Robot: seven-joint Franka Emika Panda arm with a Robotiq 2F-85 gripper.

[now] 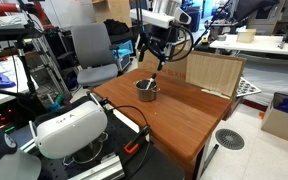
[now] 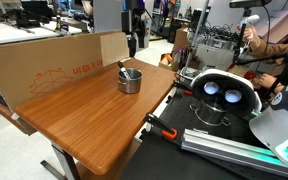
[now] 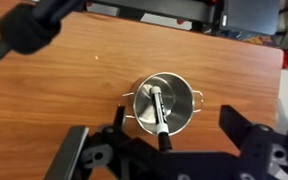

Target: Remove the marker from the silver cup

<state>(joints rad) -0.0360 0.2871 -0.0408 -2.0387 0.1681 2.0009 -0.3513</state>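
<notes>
The silver cup (image 3: pixel 180 98) stands on the wooden table (image 3: pixel 64 90), and it shows in both exterior views (image 1: pixel 147 91) (image 2: pixel 130 81). The marker (image 3: pixel 157 112) leans inside it, light body in the cup and dark cap end sticking out over the rim toward the camera. It also shows as a thin stick above the rim (image 1: pixel 153 80) (image 2: pixel 123 68). My gripper (image 3: pixel 164 148) hangs directly above the cup, open and empty, one finger on each side. In an exterior view the gripper (image 1: pixel 155 58) is well above the cup.
A cardboard panel (image 1: pixel 214 72) (image 2: pixel 54 60) stands along the table's far side. A white headset-like device (image 1: pixel 69 125) (image 2: pixel 219 95) sits beside the table on a stand. A grey office chair (image 1: pixel 92 55) is behind the table.
</notes>
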